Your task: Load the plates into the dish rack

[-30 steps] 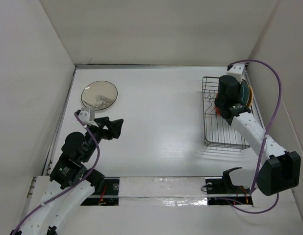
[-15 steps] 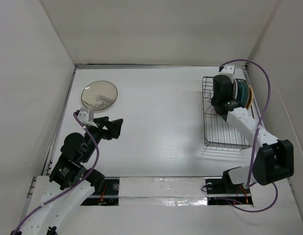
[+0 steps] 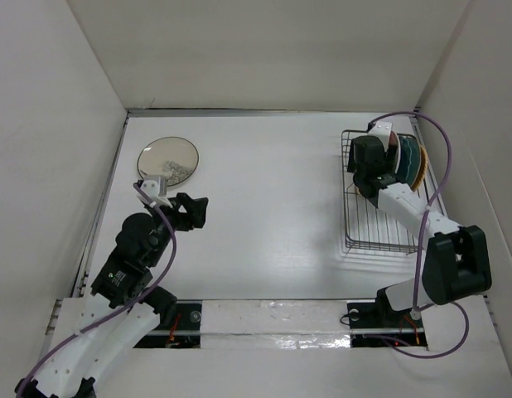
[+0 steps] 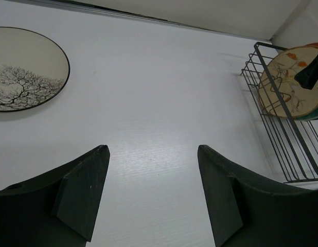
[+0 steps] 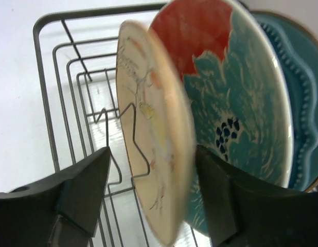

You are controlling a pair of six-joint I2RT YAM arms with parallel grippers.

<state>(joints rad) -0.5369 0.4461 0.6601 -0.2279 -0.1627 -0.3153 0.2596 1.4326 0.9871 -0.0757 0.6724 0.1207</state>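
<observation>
Right gripper (image 5: 152, 172) sits at the far end of the dish rack (image 3: 372, 224), its jaws apart on either side of the tan plate with floral motif (image 5: 143, 103). A strip of rack wire shows between one finger and the plate, so the plate looks let go, not clamped. It stands on edge among the tines and is a little blurred in the wrist view.

Behind it, upright and closely packed, stand the pale aqua plate with the flower (image 5: 236, 118) and the dark teal scalloped plate (image 5: 303, 103). The orange plate (image 3: 422, 170) is last, nearest the right edge of the tabletop (image 3: 264, 191). Red shows at the top of the aqua one – whether that is a separate plate I cannot tell.

Left gripper (image 4: 153, 154) hangs over the left part of the tabletop with its jaws wide and nothing between them. The dark-rimmed cream plate (image 4: 20, 69) lies flat near the far-left corner, just beyond that gripper and apart from it.

By my reading the job is nearly done – at least four plates are racked, the near rows of the rack are bare, and the cream plate is the only one not yet loaded. It has to cross the whole tabletop to the rack by the right edge.
</observation>
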